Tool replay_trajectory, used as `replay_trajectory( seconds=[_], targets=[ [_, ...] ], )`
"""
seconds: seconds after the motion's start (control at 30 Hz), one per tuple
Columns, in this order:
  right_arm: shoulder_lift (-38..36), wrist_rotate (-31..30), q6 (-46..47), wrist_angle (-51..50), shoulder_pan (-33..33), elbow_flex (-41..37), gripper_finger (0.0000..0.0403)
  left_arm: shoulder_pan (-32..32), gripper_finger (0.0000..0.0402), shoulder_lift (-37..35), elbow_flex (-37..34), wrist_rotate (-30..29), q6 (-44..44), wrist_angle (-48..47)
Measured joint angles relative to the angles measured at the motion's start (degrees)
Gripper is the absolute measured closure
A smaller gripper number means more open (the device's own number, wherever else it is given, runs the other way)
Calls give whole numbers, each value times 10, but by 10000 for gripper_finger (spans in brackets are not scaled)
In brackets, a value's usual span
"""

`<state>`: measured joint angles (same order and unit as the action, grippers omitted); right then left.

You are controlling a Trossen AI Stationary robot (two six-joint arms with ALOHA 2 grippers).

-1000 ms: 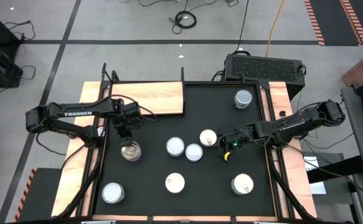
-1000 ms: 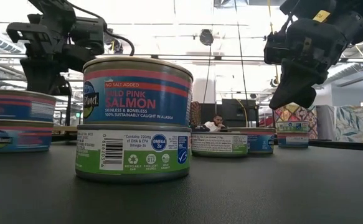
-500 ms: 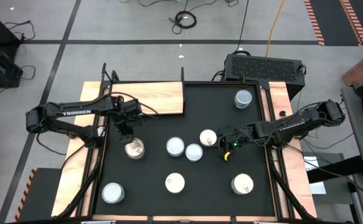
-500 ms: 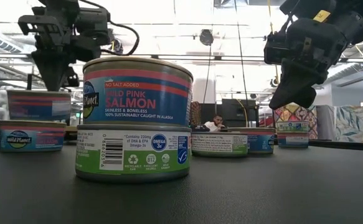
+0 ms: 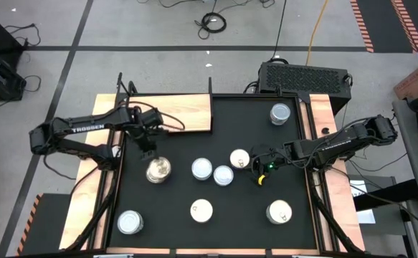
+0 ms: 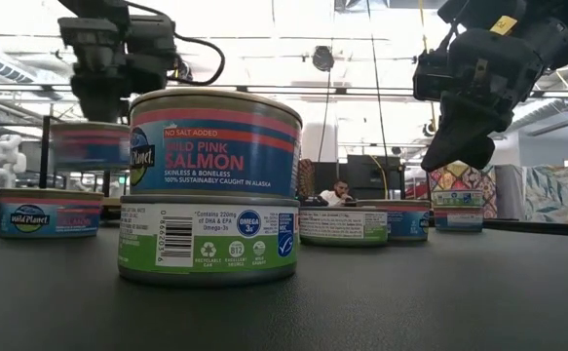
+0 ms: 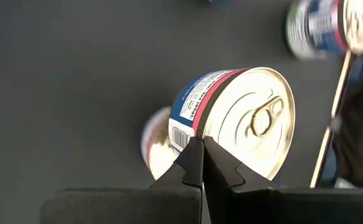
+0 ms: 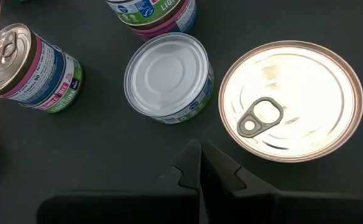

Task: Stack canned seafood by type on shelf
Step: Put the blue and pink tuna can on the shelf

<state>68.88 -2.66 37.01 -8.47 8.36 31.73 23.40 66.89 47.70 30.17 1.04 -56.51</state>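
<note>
Low view: gold-top tin hangs clear of the table, far left, behind the two-tin stack. Left gripper is pinched tight on just its edge, so the tin, tilted, could slip or swing en route to the shelf. Right gripper is closed and empty, mid-right.

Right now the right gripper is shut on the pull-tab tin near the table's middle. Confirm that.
Not quite. The right gripper is shut, but on nothing. The right wrist view shows its fingers closed against each other, with the pull-tab tin lying apart from them on the black mat near the table's middle.
</note>
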Motion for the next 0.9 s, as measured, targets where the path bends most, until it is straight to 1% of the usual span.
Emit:
replay_trajectory(
  seconds=[0.17,0.37,0.6,0.7,0.9],
  targets=[
    [0,0,-2,0,0,0,403,56,401,0,0,0,13,41],
    [0,0,-9,0,0,0,403,139,402,0,1,-3,35,84],
    [0,0,-9,0,0,0,403,244,402,10,1,-77,118,115],
    [0,0,-9,0,0,0,403,282,402,19,1,-88,126,132],
    [0,0,-9,0,0,0,403,330,402,51,1,-97,168,199]
  ],
)
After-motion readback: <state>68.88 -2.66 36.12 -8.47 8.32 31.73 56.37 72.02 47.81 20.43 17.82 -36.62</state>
